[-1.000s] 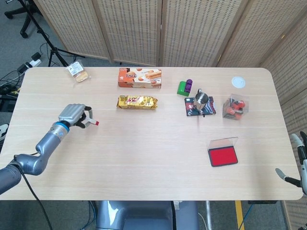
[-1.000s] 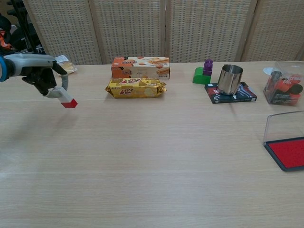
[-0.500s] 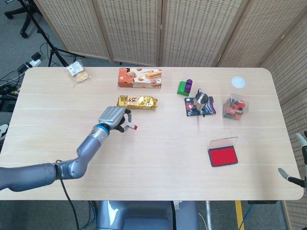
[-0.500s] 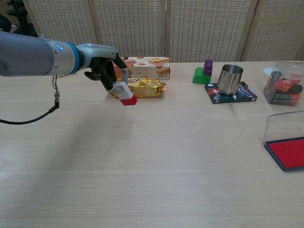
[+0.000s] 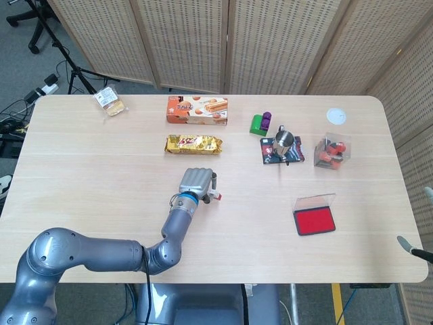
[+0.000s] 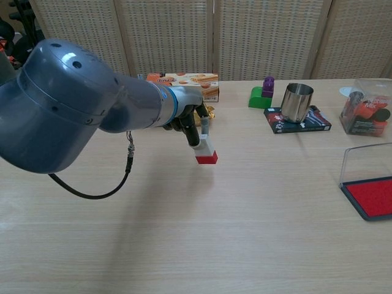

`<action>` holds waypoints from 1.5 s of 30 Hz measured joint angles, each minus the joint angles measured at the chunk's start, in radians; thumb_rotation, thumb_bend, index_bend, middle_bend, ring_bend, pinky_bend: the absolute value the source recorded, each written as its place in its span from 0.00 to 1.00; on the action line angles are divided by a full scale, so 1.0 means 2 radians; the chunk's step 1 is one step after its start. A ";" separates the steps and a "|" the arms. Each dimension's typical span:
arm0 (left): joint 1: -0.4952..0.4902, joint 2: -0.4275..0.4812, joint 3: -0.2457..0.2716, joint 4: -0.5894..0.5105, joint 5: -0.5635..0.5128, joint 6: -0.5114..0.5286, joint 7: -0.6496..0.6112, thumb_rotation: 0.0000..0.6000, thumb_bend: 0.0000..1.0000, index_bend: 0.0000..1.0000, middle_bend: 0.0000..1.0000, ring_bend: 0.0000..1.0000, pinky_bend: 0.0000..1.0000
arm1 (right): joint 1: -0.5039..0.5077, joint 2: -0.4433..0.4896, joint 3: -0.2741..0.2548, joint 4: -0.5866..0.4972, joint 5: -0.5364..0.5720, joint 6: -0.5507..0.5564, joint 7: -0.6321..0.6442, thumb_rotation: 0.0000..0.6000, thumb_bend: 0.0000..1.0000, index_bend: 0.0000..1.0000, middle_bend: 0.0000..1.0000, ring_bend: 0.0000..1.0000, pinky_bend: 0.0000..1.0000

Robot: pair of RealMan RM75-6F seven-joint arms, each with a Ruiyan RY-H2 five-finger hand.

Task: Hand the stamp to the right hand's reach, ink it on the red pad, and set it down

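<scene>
One stamp [image 6: 206, 153] pinched in left hand [image 5: 197, 183] fingers [image 6: 195, 131]; right hand's grasp empty.

The left arm [image 6: 67, 110] is a bulky grey-blue rounded shell with a blue wrist ring, a looping black cable [image 6: 98, 190], and a silver-backed, dark-fingered left hand [image 5: 196, 181].

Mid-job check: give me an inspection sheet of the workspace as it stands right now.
Surface: wooden table, level.
Job's things: stamp held above the table; red pad open, lid up.
Clutter: biscuit box, gold snack pack, metal cup, green-purple blocks, clear box, wrapped snack.
Hands: left hand holds the stamp; right hand barely in view at the edge.
Cables: one looping under the left arm.
Surroundings: folding screens.
</scene>
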 measured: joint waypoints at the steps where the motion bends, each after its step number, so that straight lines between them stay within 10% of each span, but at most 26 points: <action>1: 0.001 -0.002 -0.002 0.003 -0.002 0.001 0.003 1.00 0.36 0.60 1.00 1.00 0.99 | 0.000 0.000 0.000 0.000 0.000 0.001 0.001 1.00 0.00 0.00 0.00 0.00 0.00; 31: 0.028 -0.057 -0.041 0.090 -0.011 0.011 0.083 1.00 0.35 0.60 1.00 1.00 0.99 | -0.002 0.004 0.002 0.002 0.003 -0.001 0.013 1.00 0.00 0.00 0.00 0.00 0.00; 45: 0.038 -0.067 -0.051 0.095 -0.003 0.009 0.102 1.00 0.27 0.45 1.00 1.00 0.99 | -0.003 0.005 0.002 0.002 0.001 0.002 0.018 1.00 0.00 0.00 0.00 0.00 0.00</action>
